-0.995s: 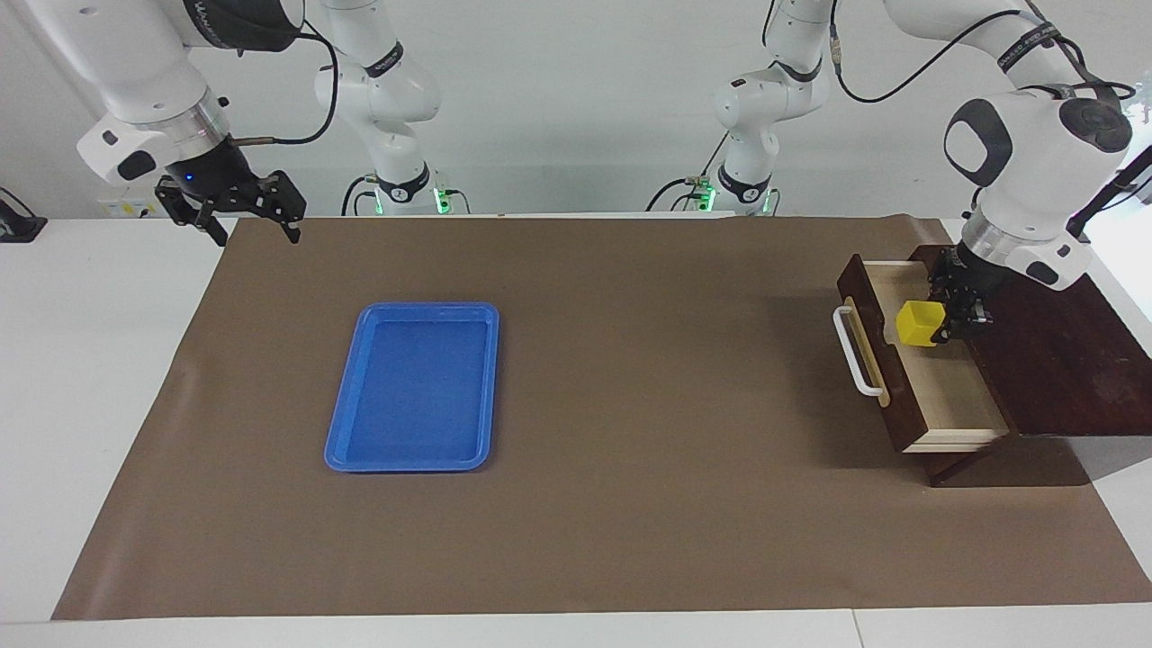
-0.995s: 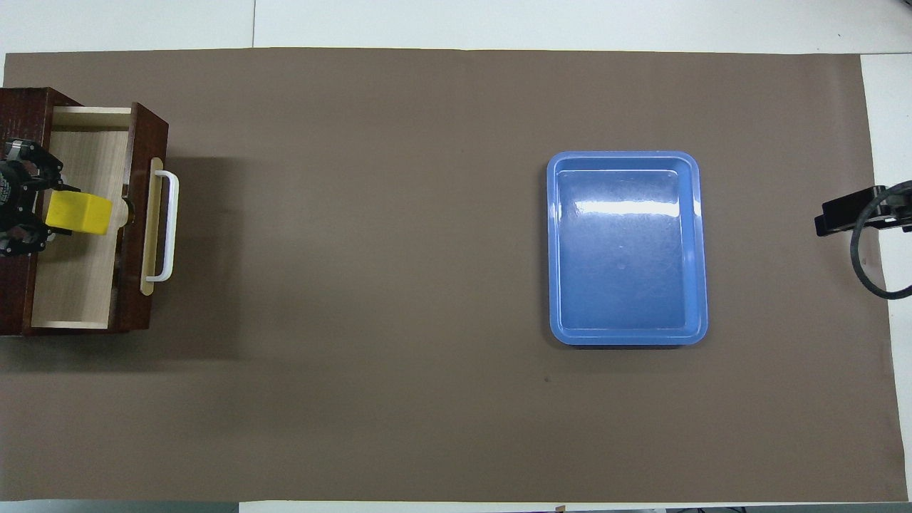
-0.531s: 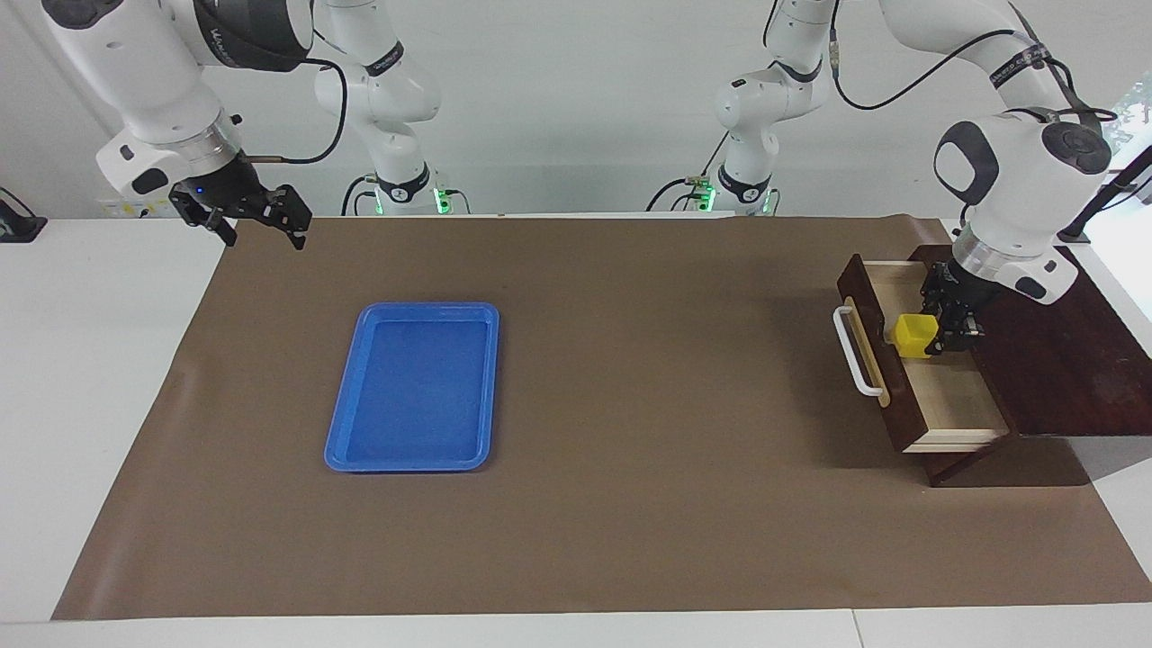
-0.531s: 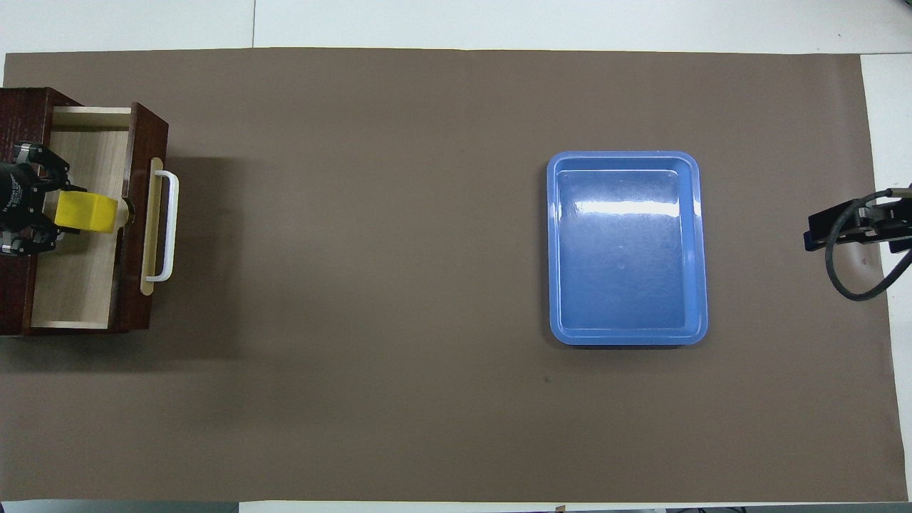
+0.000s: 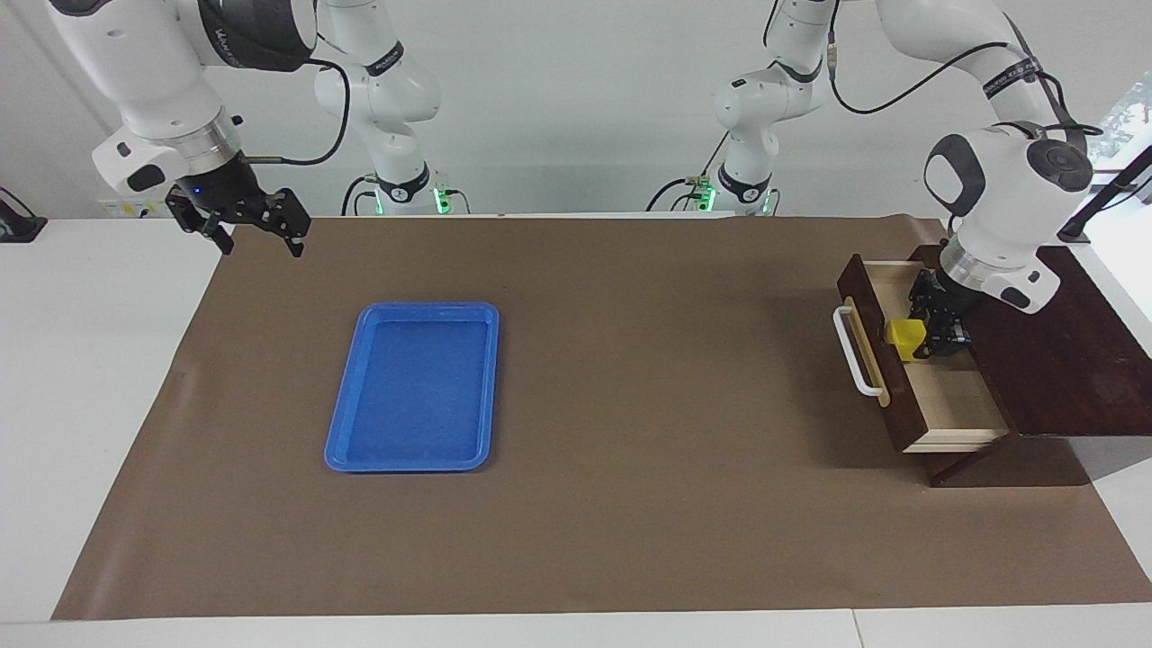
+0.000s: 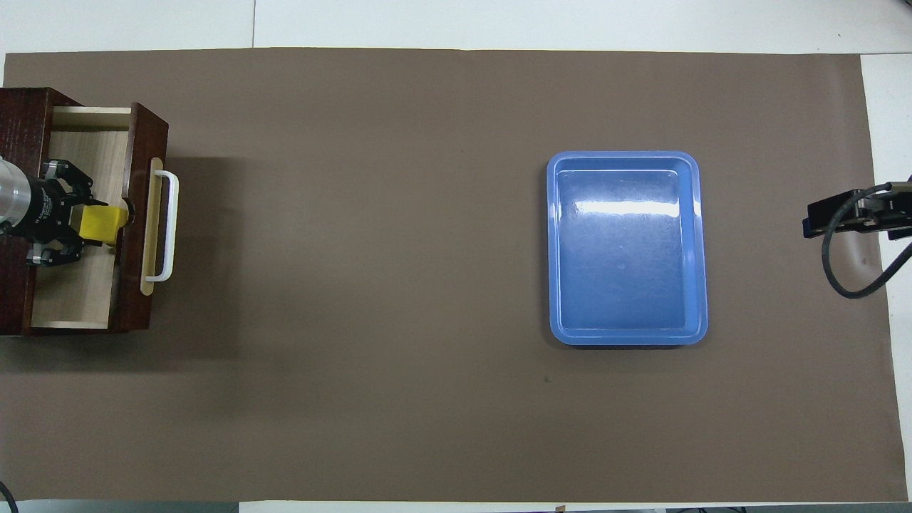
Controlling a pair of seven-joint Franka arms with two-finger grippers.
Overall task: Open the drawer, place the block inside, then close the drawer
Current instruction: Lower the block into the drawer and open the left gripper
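The drawer [image 5: 956,405] stands pulled open from its dark wooden box [image 5: 1062,360] at the left arm's end of the table. Its white handle [image 5: 855,353] faces the mat's middle. My left gripper [image 5: 929,340] reaches down into the drawer, shut on the yellow block [image 5: 903,337], which sits low inside against the drawer front. The overhead view shows the block [image 6: 98,224] held by the left gripper [image 6: 80,228] over the pale drawer floor [image 6: 75,299]. My right gripper [image 5: 259,243] hangs open and empty over the mat's edge at the right arm's end.
A blue plastic tray [image 5: 428,308] lies empty on the brown mat toward the right arm's end, and it also shows in the overhead view [image 6: 621,154]. The right gripper [image 6: 819,226] shows at that view's edge.
My left gripper has lowered the yellow block down into the drawer, closer to the drawer front. My right gripper has shifted slightly near the mat's edge.
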